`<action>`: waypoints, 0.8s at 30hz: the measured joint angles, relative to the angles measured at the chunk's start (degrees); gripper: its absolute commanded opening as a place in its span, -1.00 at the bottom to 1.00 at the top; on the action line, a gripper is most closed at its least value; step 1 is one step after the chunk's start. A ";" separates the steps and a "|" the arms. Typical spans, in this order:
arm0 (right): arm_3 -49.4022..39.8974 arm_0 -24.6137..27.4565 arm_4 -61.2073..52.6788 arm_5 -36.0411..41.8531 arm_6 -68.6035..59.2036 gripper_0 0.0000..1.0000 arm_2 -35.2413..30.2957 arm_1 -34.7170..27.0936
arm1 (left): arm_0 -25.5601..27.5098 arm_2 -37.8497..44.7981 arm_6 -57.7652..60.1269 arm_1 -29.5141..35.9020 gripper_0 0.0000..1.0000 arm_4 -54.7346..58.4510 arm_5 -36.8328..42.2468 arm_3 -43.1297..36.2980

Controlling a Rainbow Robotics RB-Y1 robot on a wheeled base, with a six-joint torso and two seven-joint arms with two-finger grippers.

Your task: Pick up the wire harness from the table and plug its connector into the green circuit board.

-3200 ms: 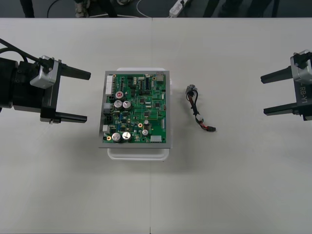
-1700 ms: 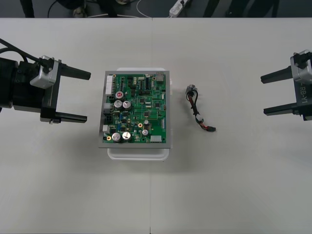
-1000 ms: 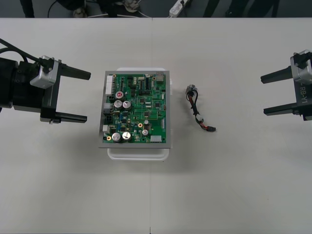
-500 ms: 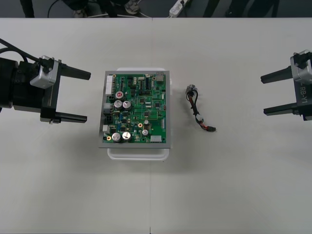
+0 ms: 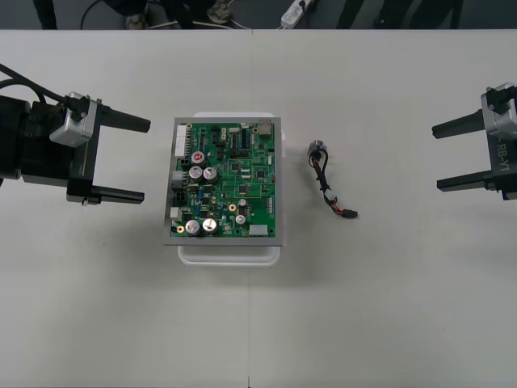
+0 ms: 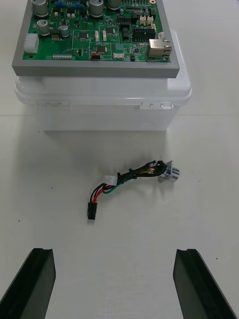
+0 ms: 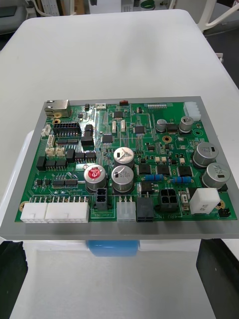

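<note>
Both left hand (image 5: 146,160) and right hand (image 5: 436,158) gape wide; the wire harness (image 5: 325,183) looks light and limp, best pinched behind its plug (image 5: 350,214)

Fig.: Robotics/electronics lab bench. Evidence: plain light table (image 5: 363,307); bare green circuit board (image 5: 226,182) on white base (image 5: 229,255); loose wire harness (image 5: 327,190); left gripper (image 5: 146,160), right gripper (image 5: 436,158) flanking; power strip (image 5: 296,11), cables (image 5: 236,16) on dark floor (image 5: 69,14) beyond.
</note>
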 measured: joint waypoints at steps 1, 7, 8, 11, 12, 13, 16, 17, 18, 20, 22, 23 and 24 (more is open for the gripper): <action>0.00 0.00 0.00 0.00 0.00 0.38 0.00 0.00 | 0.00 0.00 0.00 0.00 1.00 0.00 0.00 0.00; 0.00 0.01 -0.02 0.00 -0.02 0.38 0.02 1.36 | 0.00 0.00 0.00 0.00 1.00 0.00 0.00 0.00; 0.00 0.01 -0.03 0.00 -0.06 0.38 0.02 1.52 | 0.00 0.00 0.00 0.00 1.00 0.00 0.00 0.00; 0.00 0.01 -0.05 0.00 -0.23 0.38 0.02 1.72 | 0.00 0.00 0.00 0.00 1.00 0.00 0.00 0.00; 0.00 0.01 -0.05 0.00 -0.26 0.38 0.02 1.73 | 0.00 0.00 0.00 0.00 1.00 0.00 0.00 0.00; 0.00 0.01 -0.06 0.00 -0.29 0.38 0.02 1.73 | 0.00 0.00 0.00 0.00 1.00 0.00 0.00 0.00; 0.00 0.01 -0.07 0.00 -0.33 0.38 0.02 1.74 | 0.00 0.00 0.00 0.00 1.00 0.00 0.00 0.00; 0.00 0.01 -0.07 0.00 -0.35 0.38 0.03 1.74 | 0.00 0.00 0.00 0.00 1.00 0.00 0.00 0.00; 0.00 0.01 -0.07 0.00 -0.36 0.38 0.07 1.74 | 0.00 0.00 0.00 0.00 1.00 0.00 0.00 0.00; 0.00 0.00 -0.06 0.00 -0.41 0.38 0.30 1.74 | 0.00 0.00 0.00 0.00 1.00 0.00 0.00 0.00; 0.00 0.00 -0.04 0.00 -0.60 0.38 0.88 1.74 | 0.00 0.00 0.00 0.00 1.00 0.00 0.00 0.00; -0.01 0.00 -0.02 0.00 -0.67 0.38 1.28 1.74 | 0.00 0.00 0.00 0.00 1.00 0.00 0.00 0.00; -0.03 -0.01 0.05 0.00 -0.68 0.38 1.69 1.74 | 0.00 0.00 0.00 0.00 1.00 0.00 0.00 0.00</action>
